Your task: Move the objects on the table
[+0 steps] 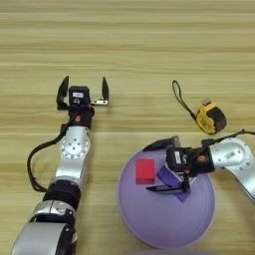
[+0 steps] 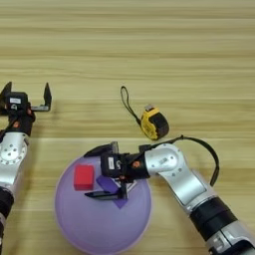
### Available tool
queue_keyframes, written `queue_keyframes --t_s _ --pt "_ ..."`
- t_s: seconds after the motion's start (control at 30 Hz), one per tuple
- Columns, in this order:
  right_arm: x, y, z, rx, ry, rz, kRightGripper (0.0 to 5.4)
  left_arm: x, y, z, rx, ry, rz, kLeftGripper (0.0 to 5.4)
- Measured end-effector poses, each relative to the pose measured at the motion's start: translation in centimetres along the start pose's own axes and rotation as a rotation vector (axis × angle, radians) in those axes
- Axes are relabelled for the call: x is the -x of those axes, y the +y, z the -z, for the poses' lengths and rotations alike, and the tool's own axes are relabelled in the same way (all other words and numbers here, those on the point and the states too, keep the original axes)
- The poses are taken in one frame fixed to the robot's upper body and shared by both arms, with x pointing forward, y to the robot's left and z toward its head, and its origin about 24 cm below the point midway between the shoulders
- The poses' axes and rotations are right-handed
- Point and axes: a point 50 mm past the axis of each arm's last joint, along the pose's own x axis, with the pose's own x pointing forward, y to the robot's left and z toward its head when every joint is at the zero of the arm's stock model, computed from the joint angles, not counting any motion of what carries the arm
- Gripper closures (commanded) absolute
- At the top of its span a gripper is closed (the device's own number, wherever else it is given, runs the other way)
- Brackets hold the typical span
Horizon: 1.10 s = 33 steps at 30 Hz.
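On the near side of the table (image 1: 129,40), a round lilac plate (image 1: 164,226) holds two of the objects: the small red cube (image 1: 145,171) sits on its left part, and the purple block (image 1: 169,178) lies just right of the cube, partly hidden by the right gripper (image 1: 160,167). That gripper reaches in from the right over the plate with its two black fingers spread, one above the block at the plate's far rim, the other below it, near the plate's middle. The fingers bracket the block without clearly pressing on it, so it looks either just set down or about to be taken; I cannot tell which.

The yellow-and-black tape measure (image 1: 210,117) lies on the bare wood, far and right of the plate, apart from it, with its black cord loop trailing toward far left. If the aim is to gather things on the plate, two are in place and the tape measure is left to do.

The left gripper (image 1: 82,92) is held well to the left above the table, its fingers wide apart and holding nothing, near no object.

No brand or writing can be read; the block's label is hidden under the gripper, and nothing on the tape measure is legible.
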Motion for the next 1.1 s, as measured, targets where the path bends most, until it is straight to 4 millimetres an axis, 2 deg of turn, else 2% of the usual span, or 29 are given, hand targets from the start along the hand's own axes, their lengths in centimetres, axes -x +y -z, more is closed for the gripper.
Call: queue_keyframes --t_s 0.03,0.37,0.63,0.7,0.77,1.1 --pt "0.1 -0.1 -0.2 0.0 -0.008 0.01 0.01 0.0 0.0 0.0 0.0 0.0 0.0 0.0" --pt "1.8 -1.9 -3.1 0.031 -0.141 0.12 0.01 0.0 0.0 0.0 0.0 0.001 -0.002 0.0" --pt "4.6 -3.2 -5.6 -0.004 -0.295 0.241 0.01 0.0 -0.1 0.0 -0.001 0.0 0.001 0.0" --pt "6.0 -4.0 -6.6 -0.025 -0.382 0.347 0.01 0.0 -0.1 0.0 -0.001 0.0 0.001 0.0" --pt "6.6 -4.5 -6.8 -0.046 -0.418 0.421 0.01 0.0 -0.1 0.0 -0.001 0.0 0.001 0.0" --pt "10.2 -6.6 -6.6 -0.077 -0.521 0.782 0.01 0.0 -0.1 0.0 -0.001 0.001 -0.001 0.0"
